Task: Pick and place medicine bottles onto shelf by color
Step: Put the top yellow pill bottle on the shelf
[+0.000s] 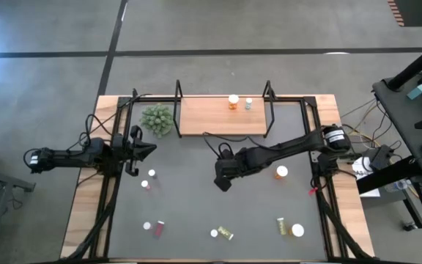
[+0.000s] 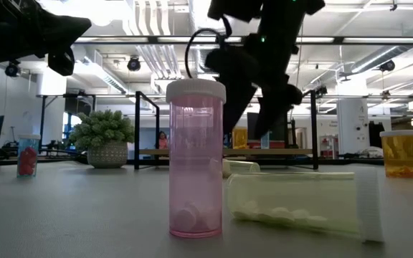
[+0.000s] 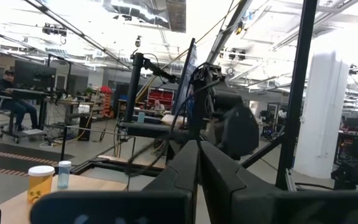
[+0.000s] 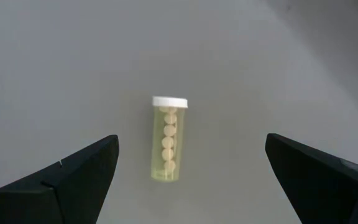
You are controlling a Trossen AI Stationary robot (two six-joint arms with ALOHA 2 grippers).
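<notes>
My right gripper [image 1: 223, 180] hangs open and empty above the dark grey mat, in front of the shelf [image 1: 222, 121]. Its wrist view [image 4: 191, 149] shows a yellow-green bottle [image 4: 168, 138] with a white cap lying on its side on the mat between the spread fingers, well clear of them. An orange bottle [image 1: 233, 102] and a pale bottle [image 1: 248, 103] stand on the shelf board. My left gripper [image 1: 133, 150] waits, shut, at the mat's left edge near the plant.
Other bottles stand or lie on the mat [image 1: 196, 205]: an orange one [image 1: 281, 172] at the right, red and pale ones [image 1: 149, 180] at the left, and several along the near edge, among them a pink one [image 2: 196, 161]. A spiky green plant [image 1: 157, 119] stands left of the shelf.
</notes>
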